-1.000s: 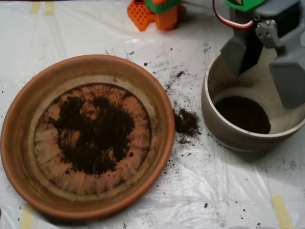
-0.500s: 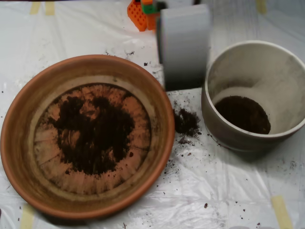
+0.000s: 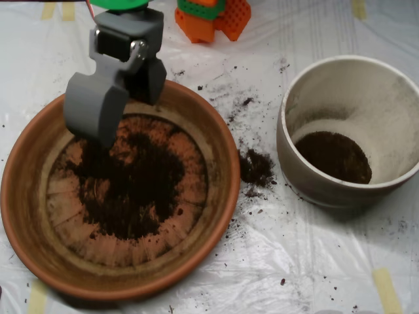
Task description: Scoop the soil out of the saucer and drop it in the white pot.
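Observation:
The terracotta saucer (image 3: 226,196) fills the left half of the overhead view, with a dark patch of soil (image 3: 134,186) spread over its ridged floor. The grey scoop (image 3: 124,121) hangs over the saucer's upper left, just above the edge of the soil patch. Its two shells stand apart, open, and I see nothing carried between them. The white pot (image 3: 288,163) stands at the right, apart from the scoop, and a round layer of soil (image 3: 334,157) lies on its bottom.
A spilled clump of soil (image 3: 255,167) lies on the white plastic sheet between saucer and pot, with fine specks scattered around. Orange and green arm parts (image 3: 213,16) sit at the top edge. A tape strip (image 3: 386,288) marks the lower right.
The scoop has swung left from above the white pot, across the gap, to above the saucer's upper left. The soil in the saucer and in the pot looks unchanged.

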You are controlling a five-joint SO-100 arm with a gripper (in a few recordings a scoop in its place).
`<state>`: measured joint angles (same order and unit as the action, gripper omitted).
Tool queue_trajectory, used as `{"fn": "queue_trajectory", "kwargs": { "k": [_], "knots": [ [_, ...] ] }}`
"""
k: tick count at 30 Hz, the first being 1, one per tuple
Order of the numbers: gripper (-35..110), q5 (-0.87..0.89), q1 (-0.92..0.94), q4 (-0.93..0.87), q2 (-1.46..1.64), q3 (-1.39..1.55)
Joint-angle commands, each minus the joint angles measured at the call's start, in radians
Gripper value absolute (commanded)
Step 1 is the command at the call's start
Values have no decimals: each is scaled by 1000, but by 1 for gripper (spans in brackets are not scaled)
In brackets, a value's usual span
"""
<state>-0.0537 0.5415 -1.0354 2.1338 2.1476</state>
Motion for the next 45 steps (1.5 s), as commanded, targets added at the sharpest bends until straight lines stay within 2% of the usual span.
{"fn": "queue_trajectory", "kwargs": {
  "k": [1, 7, 14, 23, 29, 34, 39, 42, 45],
  "knots": [
    [37, -35, 87, 106, 8, 55],
    [37, -43, 167, 213, -253, 15],
    [36, -51, 189, 160, -525, -209],
    [28, -57, 175, 84, -785, -485],
    [25, -80, 176, 81, -830, -551],
    [11, -117, 172, 103, -808, -517],
    [6, -135, 169, 133, -776, -474],
    [0, -137, 167, 181, -747, -442],
    [0, -152, 143, 275, -695, -388]
  ]
}}
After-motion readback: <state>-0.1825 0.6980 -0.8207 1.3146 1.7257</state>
